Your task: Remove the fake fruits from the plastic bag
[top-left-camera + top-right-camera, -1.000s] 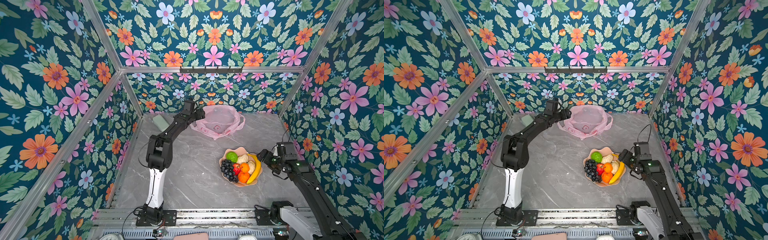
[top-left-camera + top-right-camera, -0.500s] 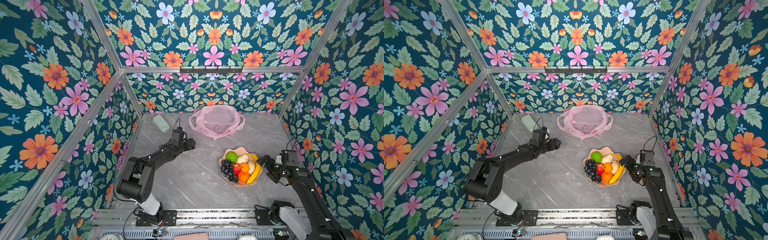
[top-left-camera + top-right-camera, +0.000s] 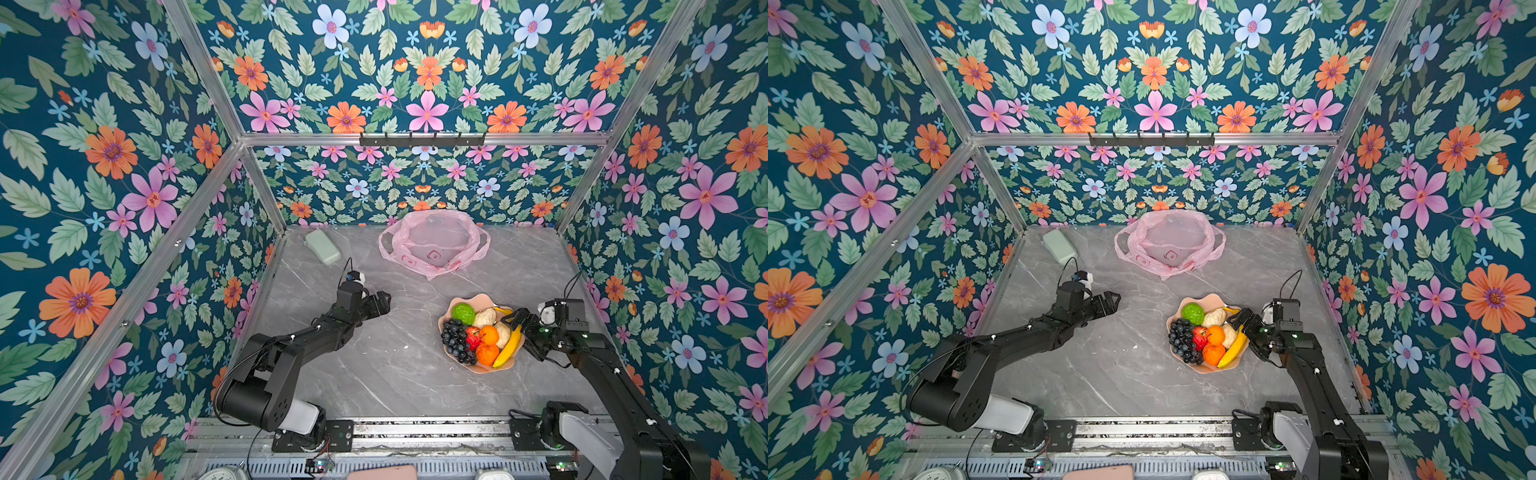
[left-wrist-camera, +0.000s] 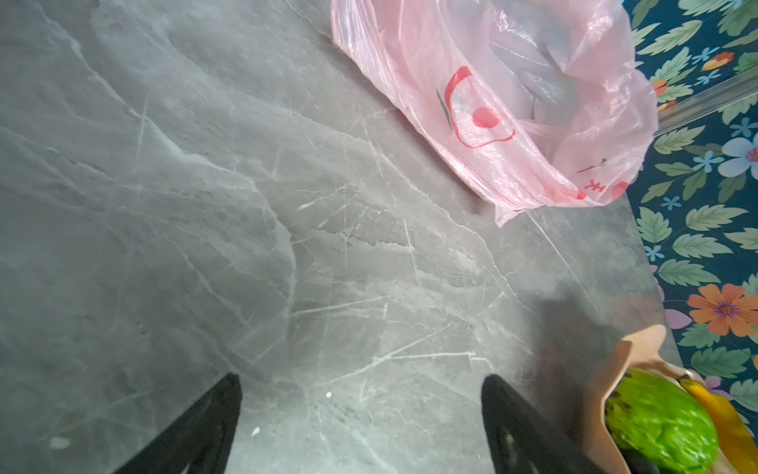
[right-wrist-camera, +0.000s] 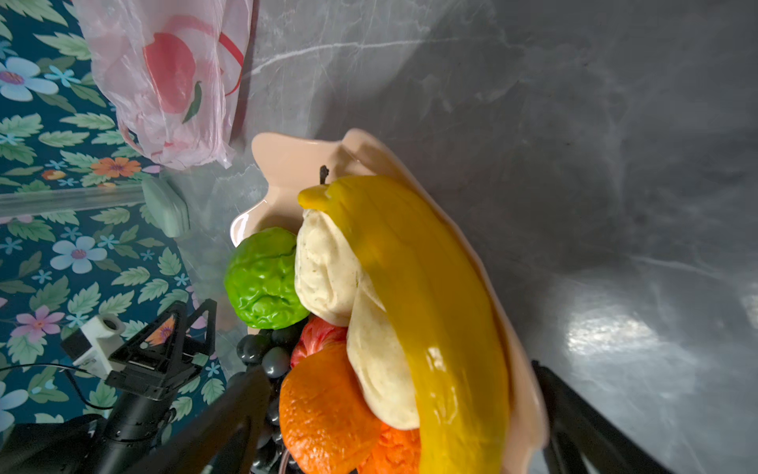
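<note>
The plastic bag (image 3: pixel 434 245) (image 3: pixel 1169 243) lies crumpled and open at the back centre, pink with red prints, and looks empty in the left wrist view (image 4: pixel 512 102). The fake fruits fill a peach bowl (image 3: pixel 478 297) (image 3: pixel 1212 297): banana (image 3: pixel 509 347), grapes (image 3: pixel 455 338), green fruit (image 3: pixel 463 312), oranges (image 3: pixel 487 353), apple (image 3: pixel 473 336), cream pieces (image 3: pixel 484 318). My left gripper (image 3: pixel 384 301) (image 4: pixel 361 381) hovers open over bare table, left of the bowl. At the bowl's right rim my right gripper (image 3: pixel 519 332) (image 5: pixel 396 367) stands open, its fingers wide on either side of the banana (image 5: pixel 430 307).
A pale green block (image 3: pixel 323 247) lies at the back left corner. Flowered walls close in three sides, with a black hook rail (image 3: pixel 422 139) on the back wall. A metal rail (image 3: pixel 415 432) with both arm bases runs along the front.
My left arm has drawn back from the bag to the middle left of the table and sunk low. The right arm has dropped lower, its gripper staying by the bowl. Both jaws have widened.
</note>
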Robot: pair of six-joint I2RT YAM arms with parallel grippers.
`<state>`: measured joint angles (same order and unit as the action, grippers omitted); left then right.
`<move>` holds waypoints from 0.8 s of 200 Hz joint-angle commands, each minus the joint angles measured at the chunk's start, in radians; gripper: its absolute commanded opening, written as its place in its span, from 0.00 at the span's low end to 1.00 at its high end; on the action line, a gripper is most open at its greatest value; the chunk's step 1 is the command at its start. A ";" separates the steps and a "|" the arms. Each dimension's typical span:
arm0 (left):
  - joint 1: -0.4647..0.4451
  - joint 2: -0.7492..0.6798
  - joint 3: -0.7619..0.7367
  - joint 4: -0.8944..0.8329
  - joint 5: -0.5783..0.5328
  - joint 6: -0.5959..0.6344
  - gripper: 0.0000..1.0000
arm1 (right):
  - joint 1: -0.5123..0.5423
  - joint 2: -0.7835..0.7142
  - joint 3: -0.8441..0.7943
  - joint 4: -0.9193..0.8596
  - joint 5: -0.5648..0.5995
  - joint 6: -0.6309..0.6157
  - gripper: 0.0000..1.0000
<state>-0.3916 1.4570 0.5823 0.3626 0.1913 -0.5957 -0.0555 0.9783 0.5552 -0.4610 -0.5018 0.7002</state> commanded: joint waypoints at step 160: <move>-0.001 -0.122 -0.066 -0.108 -0.116 0.045 1.00 | 0.236 0.203 0.046 0.229 0.032 0.192 0.99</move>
<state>-0.3935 1.3483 0.5262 0.2752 0.1131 -0.5659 0.1501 1.1606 0.5900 -0.2897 -0.4824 0.8425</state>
